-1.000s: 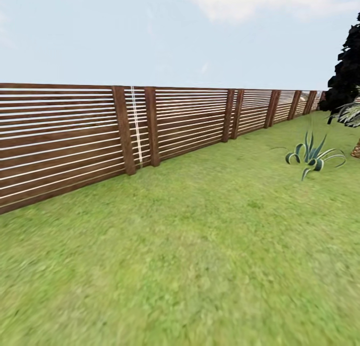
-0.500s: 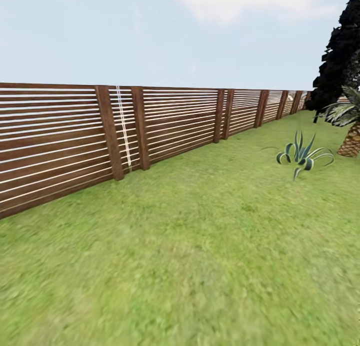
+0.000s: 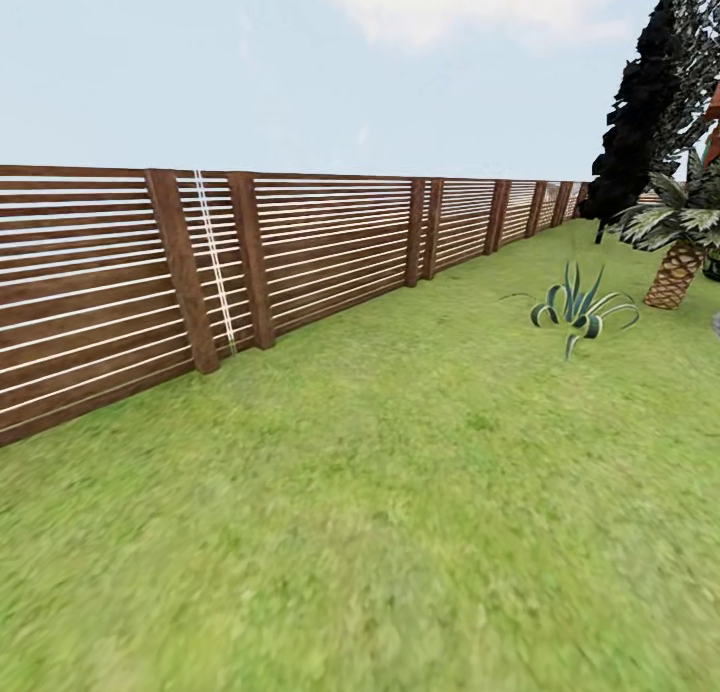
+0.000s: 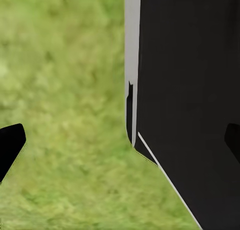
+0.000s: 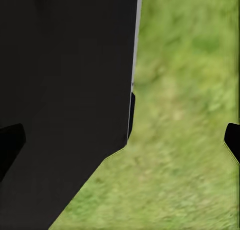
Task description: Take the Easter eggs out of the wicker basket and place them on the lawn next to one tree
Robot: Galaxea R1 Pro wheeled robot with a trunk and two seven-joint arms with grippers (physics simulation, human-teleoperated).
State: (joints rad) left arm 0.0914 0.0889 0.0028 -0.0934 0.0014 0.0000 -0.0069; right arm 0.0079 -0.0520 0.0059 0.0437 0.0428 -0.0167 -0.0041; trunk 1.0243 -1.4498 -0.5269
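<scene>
The lawn (image 3: 400, 492) spreads as mottled green grass across the head view. The Easter eggs and the wicker basket are out of view. My left gripper (image 4: 120, 145) is open over grass, its dark fingertips (image 4: 9, 147) far apart with nothing between them. My right gripper (image 5: 121, 142) is open in the same way, its fingertips (image 5: 233, 140) spread wide and empty. A black panel of my own body (image 4: 190, 90) sits close beside each gripper.
A brown slatted fence (image 3: 330, 242) runs along the left and recedes to the far right. A spiky agave plant (image 3: 578, 312), a small palm (image 3: 675, 262) and a narrow near-black cypress (image 3: 645, 102) stand at the right.
The camera has turned to the right: fence posts and the agave have slid left in the picture, and more of the cypress and palm have come into view.
</scene>
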